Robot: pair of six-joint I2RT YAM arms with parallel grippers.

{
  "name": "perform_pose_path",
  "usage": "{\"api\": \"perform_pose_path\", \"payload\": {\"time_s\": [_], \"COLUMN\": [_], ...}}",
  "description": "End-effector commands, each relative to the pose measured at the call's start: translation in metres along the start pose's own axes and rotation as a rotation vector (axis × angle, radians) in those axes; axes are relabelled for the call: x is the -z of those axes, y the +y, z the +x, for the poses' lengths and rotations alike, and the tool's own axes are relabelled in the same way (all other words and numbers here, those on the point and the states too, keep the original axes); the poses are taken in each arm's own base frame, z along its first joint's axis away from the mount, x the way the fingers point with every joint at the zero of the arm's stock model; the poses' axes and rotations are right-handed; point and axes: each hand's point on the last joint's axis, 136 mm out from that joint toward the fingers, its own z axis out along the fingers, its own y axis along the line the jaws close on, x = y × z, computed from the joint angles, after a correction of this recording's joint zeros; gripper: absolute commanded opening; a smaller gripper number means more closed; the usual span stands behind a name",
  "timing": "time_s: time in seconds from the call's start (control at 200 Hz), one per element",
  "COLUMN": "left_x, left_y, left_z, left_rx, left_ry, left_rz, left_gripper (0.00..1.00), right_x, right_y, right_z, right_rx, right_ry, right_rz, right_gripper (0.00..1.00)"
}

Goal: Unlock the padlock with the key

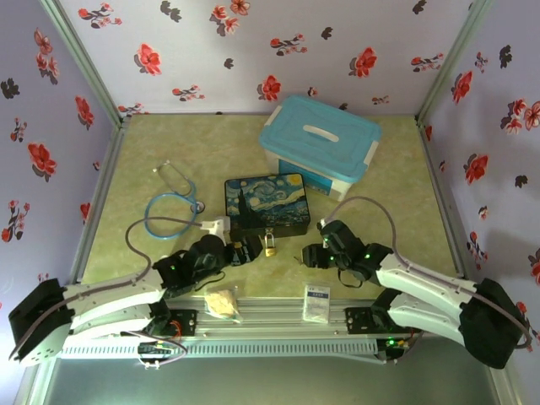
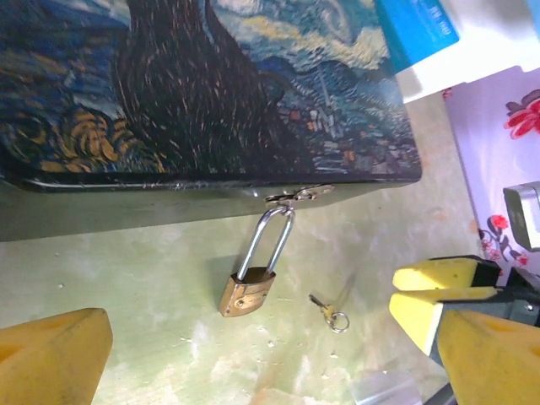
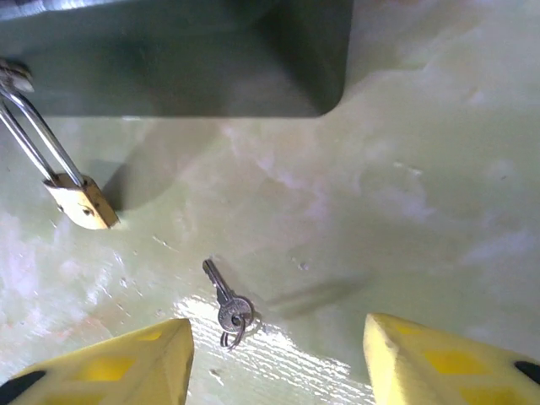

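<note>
I see the padlock (image 2: 246, 295) hanging by its silver shackle from the clasp of the painted box (image 2: 211, 84), with its brass body down on the green tabletop (image 3: 422, 169). The key (image 3: 226, 304) lies flat just to the right of the padlock, apart from it, with a small ring through its head. My right end effector (image 3: 277, 337) is spread, one yellow finger on each side of the key, touching nothing. My left end effector (image 2: 251, 329) is spread wide in front of the padlock, holding nothing.
</note>
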Motion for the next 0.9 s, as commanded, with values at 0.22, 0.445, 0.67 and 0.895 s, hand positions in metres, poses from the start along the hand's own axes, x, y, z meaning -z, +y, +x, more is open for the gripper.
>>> {"api": "perform_pose_path", "payload": {"time_s": [0.22, 0.445, 0.67, 0.895], "left_x": [-0.018, -0.018, -0.016, -0.016], "left_y": [-0.024, -0.019, -0.013, -0.010], "left_z": [-0.001, 0.001, 0.002, 0.003], "left_rx": [0.038, 0.033, 0.040, 0.044], "left_ry": [-0.061, -0.067, -0.071, -0.070], "left_rz": [0.061, 0.047, 0.036, 0.028], "left_gripper": [0.98, 0.98, 0.98, 0.98], "right_x": [-0.018, -0.021, -0.027, -0.032], "right_y": [0.012, 0.019, 0.020, 0.012], "right_z": [0.012, 0.018, 0.017, 0.024], "right_rx": [0.057, 0.065, 0.071, 0.108], "right_ry": [0.054, 0.051, 0.035, 0.060], "right_rz": [0.038, 0.027, 0.046, 0.117], "right_gripper": [0.48, 0.43, 0.41, 0.35]}}
